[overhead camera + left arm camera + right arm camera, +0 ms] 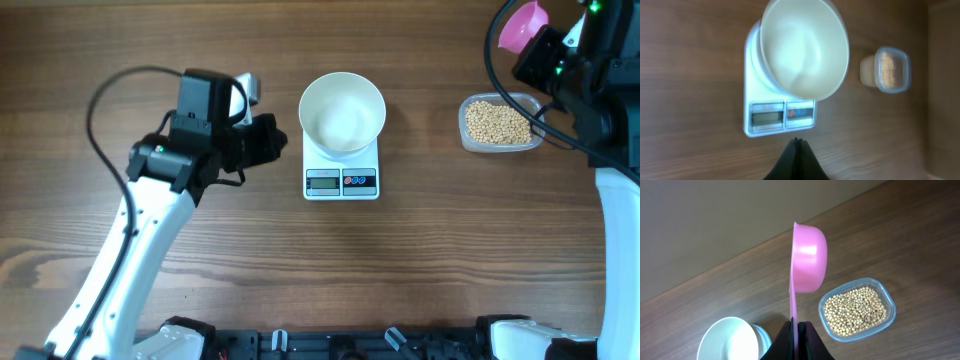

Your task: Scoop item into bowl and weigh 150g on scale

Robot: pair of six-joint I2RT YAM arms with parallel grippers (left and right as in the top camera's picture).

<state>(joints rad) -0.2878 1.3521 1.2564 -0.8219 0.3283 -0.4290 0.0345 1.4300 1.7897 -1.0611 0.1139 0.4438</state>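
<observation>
White bowl (342,112) sits on the scale (341,182), rim overhanging its edges, beans (497,122) in a clear tub (466,137) well apart to the right; left gripper (797,141) pinched shut on nothing beside the scale's left edge, right gripper (798,326) clamped on a pink scoop (807,260) near the tub's far edge (bare table (420,260) in front).

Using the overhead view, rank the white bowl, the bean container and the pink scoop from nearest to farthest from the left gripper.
1. White bowl: on the scale, just right of the left gripper.
2. Bean container: farther right, past the scale.
3. Pink scoop: far-right back corner, held by the right gripper.
</observation>
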